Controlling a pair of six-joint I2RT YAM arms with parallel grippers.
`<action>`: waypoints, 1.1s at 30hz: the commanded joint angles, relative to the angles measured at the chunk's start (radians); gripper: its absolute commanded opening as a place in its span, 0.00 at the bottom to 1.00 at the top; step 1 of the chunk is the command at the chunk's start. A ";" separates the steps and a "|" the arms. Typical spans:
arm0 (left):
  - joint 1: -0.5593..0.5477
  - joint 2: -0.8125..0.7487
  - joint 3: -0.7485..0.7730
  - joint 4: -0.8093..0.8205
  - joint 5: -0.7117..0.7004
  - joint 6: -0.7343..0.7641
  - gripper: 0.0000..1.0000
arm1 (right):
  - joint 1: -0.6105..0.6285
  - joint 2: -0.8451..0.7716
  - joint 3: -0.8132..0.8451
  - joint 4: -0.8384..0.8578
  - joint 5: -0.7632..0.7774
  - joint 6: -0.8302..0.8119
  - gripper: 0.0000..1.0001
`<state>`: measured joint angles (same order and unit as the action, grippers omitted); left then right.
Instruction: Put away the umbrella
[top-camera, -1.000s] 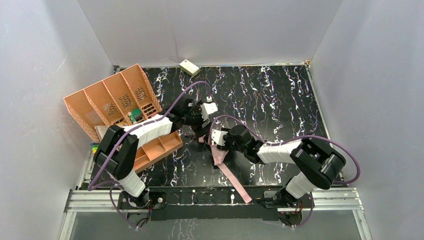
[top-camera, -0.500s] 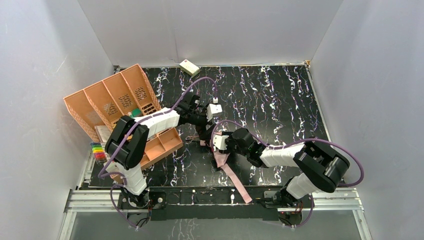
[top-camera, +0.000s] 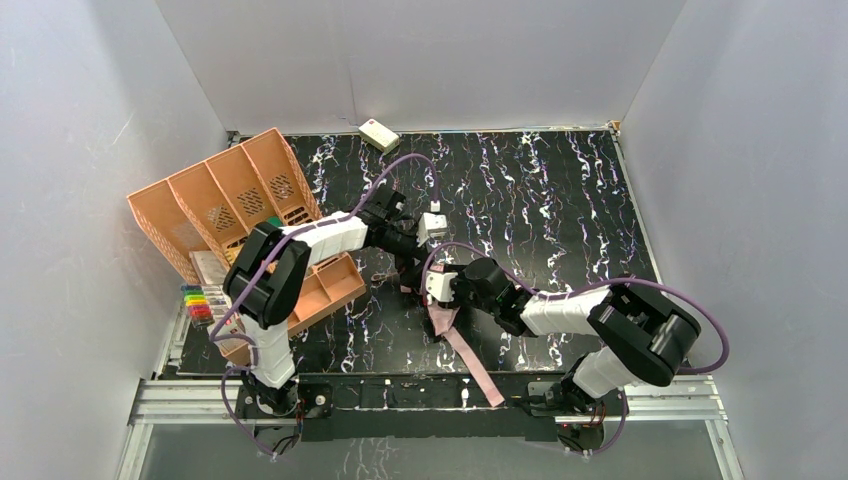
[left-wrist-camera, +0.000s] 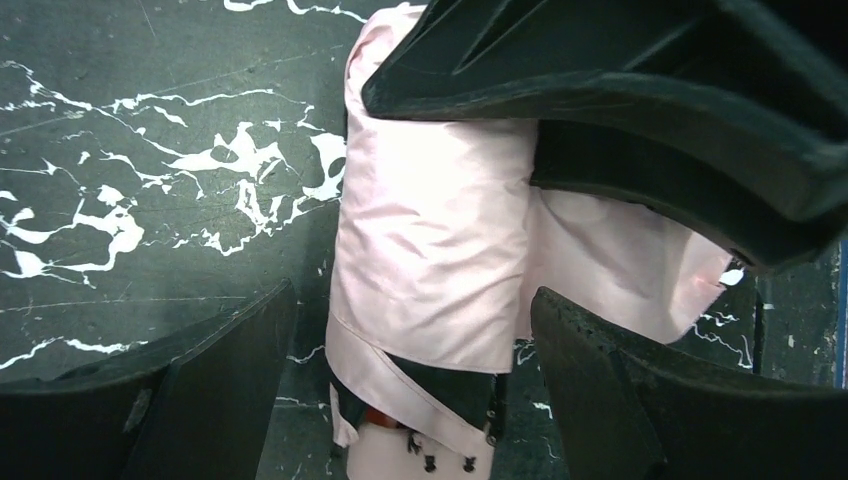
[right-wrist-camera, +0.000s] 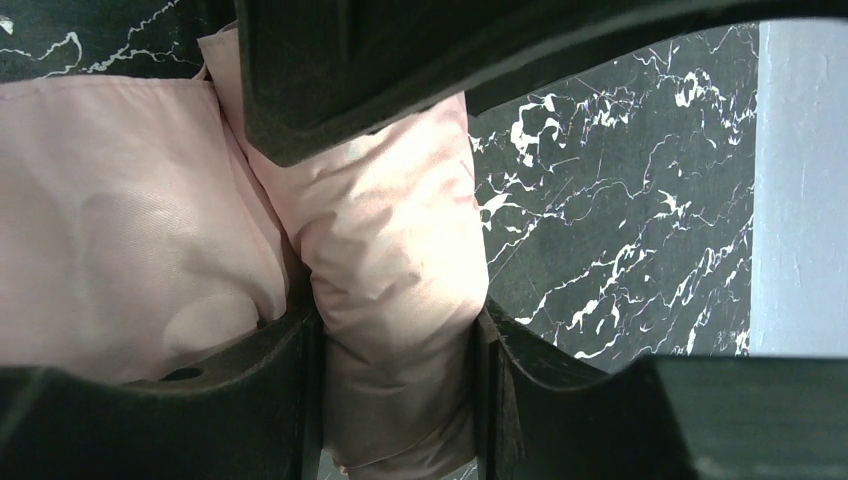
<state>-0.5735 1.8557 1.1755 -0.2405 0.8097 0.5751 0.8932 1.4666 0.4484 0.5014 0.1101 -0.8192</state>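
Observation:
The umbrella (top-camera: 445, 325) lies folded on the black marble table, shiny pink fabric with a long pink strip trailing toward the near edge. In the left wrist view its pink roll (left-wrist-camera: 430, 260) shows a black underside and small rib ends at the bottom. My left gripper (left-wrist-camera: 415, 295) straddles that roll, jaws wide and open, with a gap to the left finger (left-wrist-camera: 200, 380). My right gripper (right-wrist-camera: 395, 320) is shut on a bunched pink fold of the umbrella (right-wrist-camera: 390, 250), both fingers pressing into it. From above, the two grippers (top-camera: 408, 262) (top-camera: 432, 290) meet over the umbrella's far end.
An orange slotted organizer (top-camera: 225, 200) lies tipped at the left, with an orange divided tray (top-camera: 320, 295) below it. Coloured markers (top-camera: 198, 303) sit by the left edge. A small cream box (top-camera: 378, 134) rests at the back wall. Grey walls enclose three sides.
My left arm has swung a little right and toward the near edge, and its jaws have spread wider. My right gripper keeps its hold on the umbrella, almost still.

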 joint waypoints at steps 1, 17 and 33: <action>-0.007 0.050 0.062 -0.046 0.054 0.021 0.86 | 0.012 0.007 -0.040 -0.091 -0.003 -0.007 0.25; -0.057 0.138 0.093 -0.170 -0.095 0.081 0.49 | 0.018 -0.002 -0.028 -0.049 0.014 0.025 0.31; -0.077 0.074 0.032 -0.103 -0.255 0.110 0.00 | 0.018 -0.350 -0.014 -0.245 -0.022 0.230 0.78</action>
<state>-0.6476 1.9610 1.2629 -0.3527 0.7063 0.6548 0.9051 1.2423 0.4240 0.3485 0.1131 -0.7265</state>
